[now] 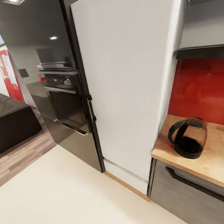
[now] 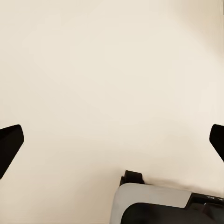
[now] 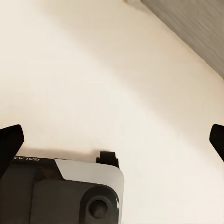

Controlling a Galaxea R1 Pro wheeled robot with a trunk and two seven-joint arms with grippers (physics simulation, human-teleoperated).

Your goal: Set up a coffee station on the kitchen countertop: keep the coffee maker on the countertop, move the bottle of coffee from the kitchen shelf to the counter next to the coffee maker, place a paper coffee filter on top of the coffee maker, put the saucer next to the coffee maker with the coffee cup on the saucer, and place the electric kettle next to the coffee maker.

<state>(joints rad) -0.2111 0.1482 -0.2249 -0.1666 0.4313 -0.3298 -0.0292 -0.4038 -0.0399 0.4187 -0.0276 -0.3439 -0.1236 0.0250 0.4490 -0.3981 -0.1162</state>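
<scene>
Kettle (image 1: 188,138) sits at the end of the wooden countertop (image 1: 218,162) below the shelf (image 1: 202,52), while both the left gripper (image 2: 112,144) and right gripper (image 3: 112,144) hang wide open and empty over the floor (image 1: 66,200), so I judge the robot is travelling and must next face the counter.

The electric kettle (image 1: 188,138) stands on the kitchen countertop (image 1: 218,159), right of the tall cabinet (image 1: 132,78), below the kitchen shelf (image 1: 202,52).
</scene>
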